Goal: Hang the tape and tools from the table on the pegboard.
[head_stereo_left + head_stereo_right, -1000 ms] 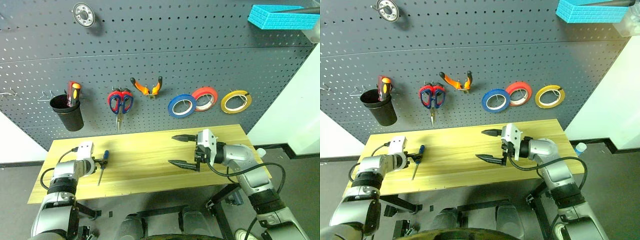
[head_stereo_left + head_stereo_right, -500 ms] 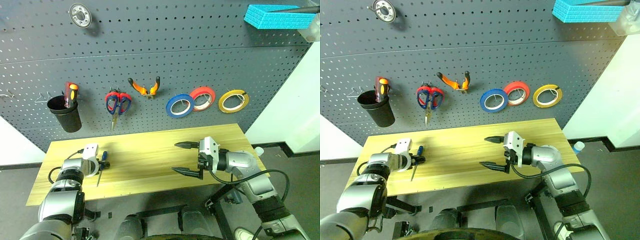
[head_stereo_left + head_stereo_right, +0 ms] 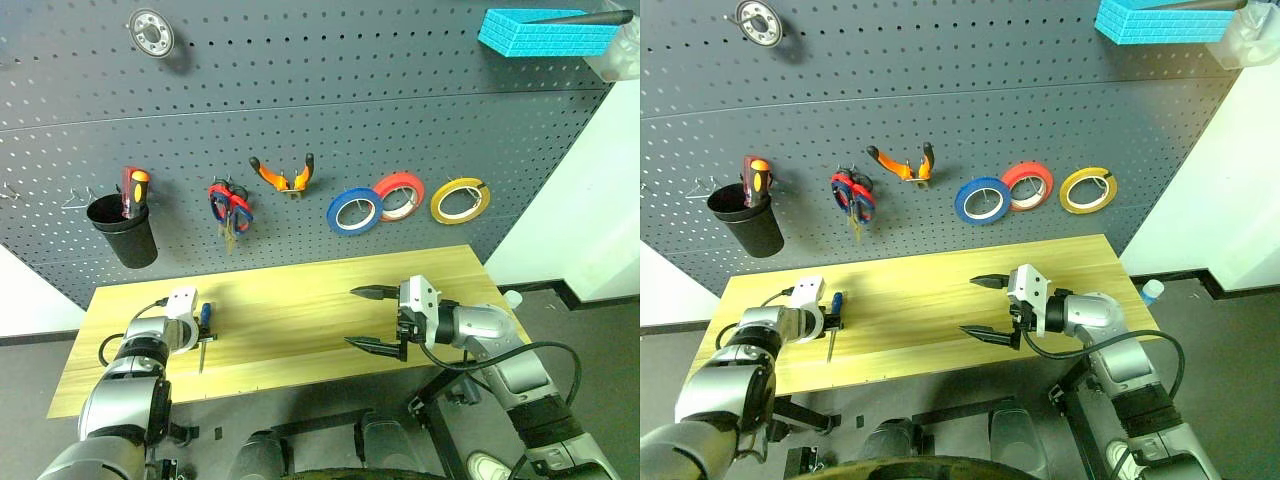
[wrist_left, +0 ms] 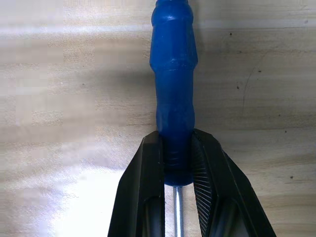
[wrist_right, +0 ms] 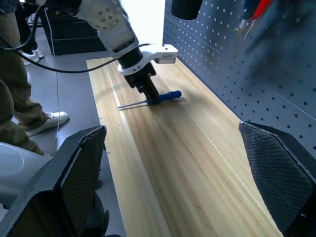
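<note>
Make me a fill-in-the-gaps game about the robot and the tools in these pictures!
1. The left end effector is shut on the small screwdriver whose handle is ____.
2. The screwdriver lies on the light wooden ____.
3. The right end effector hangs over the table with its fingers ____.
4. The thin yellow roll of tape hangs on the dark grey ____.

Missing words: blue; table; open; pegboard
</note>
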Robot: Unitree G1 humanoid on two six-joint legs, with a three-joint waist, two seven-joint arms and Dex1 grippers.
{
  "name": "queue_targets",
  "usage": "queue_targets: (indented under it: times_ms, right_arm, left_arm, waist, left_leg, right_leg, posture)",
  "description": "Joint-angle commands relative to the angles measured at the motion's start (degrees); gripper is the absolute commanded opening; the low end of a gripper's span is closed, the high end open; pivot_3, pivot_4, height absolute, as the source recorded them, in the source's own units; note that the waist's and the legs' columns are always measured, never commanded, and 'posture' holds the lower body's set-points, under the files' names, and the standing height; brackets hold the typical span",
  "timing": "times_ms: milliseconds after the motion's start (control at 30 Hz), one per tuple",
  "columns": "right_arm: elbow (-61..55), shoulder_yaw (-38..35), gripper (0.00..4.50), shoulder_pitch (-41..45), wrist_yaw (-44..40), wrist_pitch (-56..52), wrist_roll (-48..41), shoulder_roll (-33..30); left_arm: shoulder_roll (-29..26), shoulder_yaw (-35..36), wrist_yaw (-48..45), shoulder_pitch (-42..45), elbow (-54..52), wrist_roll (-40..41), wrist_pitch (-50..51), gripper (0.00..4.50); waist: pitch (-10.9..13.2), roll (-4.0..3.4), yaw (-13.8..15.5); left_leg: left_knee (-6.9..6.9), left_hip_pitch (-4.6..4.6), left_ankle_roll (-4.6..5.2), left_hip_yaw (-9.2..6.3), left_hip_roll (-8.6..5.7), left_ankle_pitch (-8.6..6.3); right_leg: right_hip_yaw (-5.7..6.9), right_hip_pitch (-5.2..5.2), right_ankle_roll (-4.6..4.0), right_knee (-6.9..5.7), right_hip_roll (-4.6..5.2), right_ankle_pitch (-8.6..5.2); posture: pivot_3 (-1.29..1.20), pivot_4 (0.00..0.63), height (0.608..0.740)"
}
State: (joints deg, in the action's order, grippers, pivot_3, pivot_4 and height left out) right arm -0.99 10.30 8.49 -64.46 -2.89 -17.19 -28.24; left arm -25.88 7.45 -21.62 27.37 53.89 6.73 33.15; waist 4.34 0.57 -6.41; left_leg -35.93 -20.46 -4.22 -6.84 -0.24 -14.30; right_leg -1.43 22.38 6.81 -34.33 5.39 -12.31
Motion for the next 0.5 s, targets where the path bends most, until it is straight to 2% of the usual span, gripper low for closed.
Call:
queue_targets:
  times_ms: [33, 167, 267, 300, 433, 500]
  right_arm:
    - [-2.6, -1.4, 4.50, 2.5, 0.1, 0.7, -1.8, 0.5]
    - [-2.2, -1.3, 4.50, 4.2, 0.3, 0.6, -2.5, 1.4]
    - [-0.6, -0.7, 4.50, 5.5, -0.1, 1.3, -2.3, 2.2]
    - [-0.2, -0.6, 4.50, 5.8, -0.3, 1.4, -2.3, 2.3]
    - [1.2, -0.3, 4.50, 7.3, -1.1, 2.0, -2.4, 3.0]
    - [1.7, -0.4, 4.50, 8.1, -1.4, 2.1, -2.6, 3.3]
  left_arm:
    - [-2.9, 0.6, -4.1, -8.2, -19.0, 1.5, -1.9, 0.39]
    - [-3.5, 4.8, -8.6, -21.9, -42.2, 6.1, -8.1, 0.39]
    - [-2.3, 11.2, -14.6, -33.2, -59.6, 12.9, -18.7, 0.39]
    - [-2.0, 12.6, -15.6, -35.1, -62.5, 14.8, -20.1, 0.39]
    - [-2.2, 23.0, -19.0, -35.9, -70.7, 30.7, -18.1, 0.39]
    - [-3.2, 26.8, -18.3, -33.5, -71.9, 35.1, -18.0, 0.39]
  waist:
    - [0.0, 0.00, -0.3]
    - [0.0, 0.00, -0.4]
    - [0.0, 0.00, -0.4]
    - [0.0, 0.00, -0.3]
    - [0.0, -0.09, 0.8]
    - [0.0, -0.12, 0.9]
  left_leg:
    - [0.01, 0.00, 0.00, 0.00, 0.00, 0.00]
    - [0.06, -0.02, -0.01, 0.01, 0.02, 0.00]
    - [0.04, -0.04, -0.16, 0.00, 0.02, -0.09]
    - [0.05, -0.05, -0.20, 0.01, 0.03, -0.12]
    - [0.00, -0.13, -0.22, 0.03, 0.05, -0.15]
    - [-0.09, -0.26, -0.22, 0.03, 0.07, -0.16]
  right_leg:
    - [0.00, 0.01, 0.00, -0.01, 0.00, 0.00]
    - [-0.03, 0.07, -0.04, 0.00, 0.02, -0.02]
    - [-0.03, 0.09, -0.07, 0.01, 0.04, -0.03]
    - [-0.02, 0.07, -0.09, 0.06, 0.06, -0.03]
    - [0.11, 0.15, -0.11, 0.23, 0.10, -0.04]
    - [0.22, 0.27, -0.11, 0.38, 0.10, -0.04]
  posture:
    - [-0.13, 0.000, 0.738]
    - [-0.11, 0.000, 0.738]
    - [-0.09, 0.000, 0.738]
    - [-0.08, 0.000, 0.738]
    - [-0.06, 0.000, 0.738]
    - [-0.05, 0.000, 0.738]
